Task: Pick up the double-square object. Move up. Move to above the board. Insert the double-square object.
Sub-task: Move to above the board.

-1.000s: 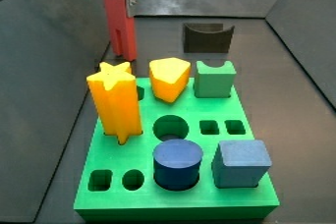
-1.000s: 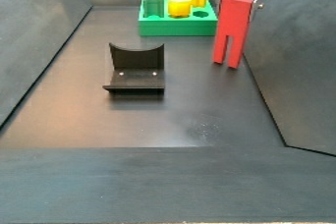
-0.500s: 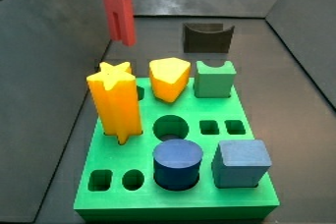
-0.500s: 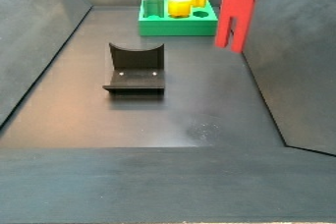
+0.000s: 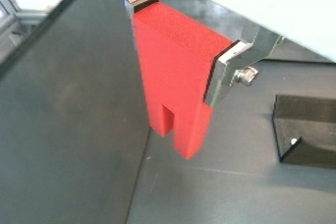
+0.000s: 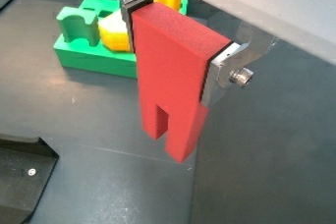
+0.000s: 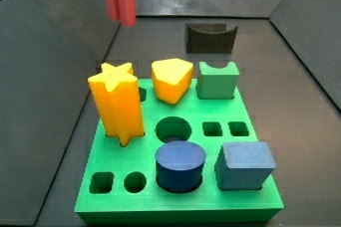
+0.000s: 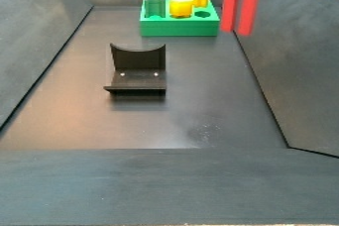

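While the gripper [image 6: 174,49] hangs high above the dark floor, its jaws clamping the tall salmon-red double-square object [image 6: 174,81], legs down, lift straight, then cross to the bright green board [image 7: 186,209] and square the 2 legs over its paired square holes [image 7: 225,129].

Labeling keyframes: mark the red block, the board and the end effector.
Red block [image 6: 178,81]: wrist view, on its broad face above the slot.
Board [image 7: 200,206]: side view, on its bare front wall.
End effector [image 5: 178,31]: wrist view, midway between the silver fingers, shut on the red block.
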Tool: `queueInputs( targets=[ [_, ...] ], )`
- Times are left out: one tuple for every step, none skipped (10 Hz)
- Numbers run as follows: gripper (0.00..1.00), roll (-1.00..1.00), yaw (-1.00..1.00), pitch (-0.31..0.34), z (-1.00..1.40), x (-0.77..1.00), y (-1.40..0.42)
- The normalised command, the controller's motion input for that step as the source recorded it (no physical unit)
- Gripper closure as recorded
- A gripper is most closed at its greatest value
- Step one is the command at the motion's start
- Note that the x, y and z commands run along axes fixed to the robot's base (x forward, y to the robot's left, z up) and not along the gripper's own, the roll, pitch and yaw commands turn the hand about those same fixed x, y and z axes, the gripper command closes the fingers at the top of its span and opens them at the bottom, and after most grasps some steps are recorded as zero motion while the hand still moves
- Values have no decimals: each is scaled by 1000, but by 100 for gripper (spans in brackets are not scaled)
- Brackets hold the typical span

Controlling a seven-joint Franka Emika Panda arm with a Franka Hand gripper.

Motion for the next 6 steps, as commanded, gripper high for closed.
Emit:
queueInputs(
  targets=[
    [100,30,-25,97,1000,52,16],
    [100,28,-25,84,904,40,15],
    [100,24,-25,77,648,26,11],
    [100,23,-26,79,544,22,10],
    [100,20,-28,79,334,18,7],
    [100,1,1000,-58,247,483,-1000]
  ],
)
